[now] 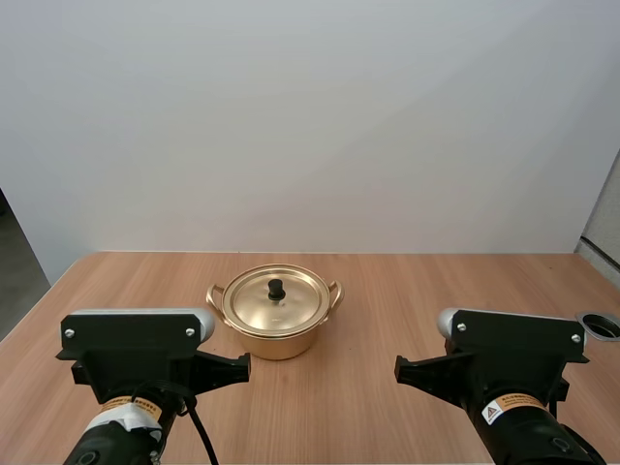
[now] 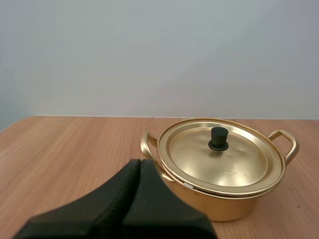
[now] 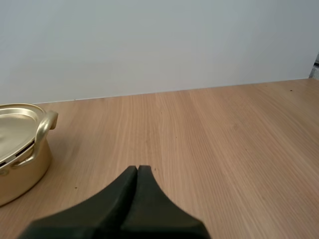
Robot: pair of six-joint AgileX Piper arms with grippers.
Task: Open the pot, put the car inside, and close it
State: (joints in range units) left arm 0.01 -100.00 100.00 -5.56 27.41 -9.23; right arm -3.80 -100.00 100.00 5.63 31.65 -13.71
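Observation:
A gold pot with two loop handles stands mid-table, its lid seated flat with a black knob on top. My left gripper hovers just left of and nearer than the pot, shut on nothing; in the left wrist view its fingers lie together as one wedge close to the pot and its lid knob. My right gripper is to the pot's right, also shut and holding nothing, with the pot's handle off to its side.
The wooden table stretches around the pot, with bare wood on both sides. A round dark hole with a metal ring sits near the table's right edge. A plain white wall rises behind the table.

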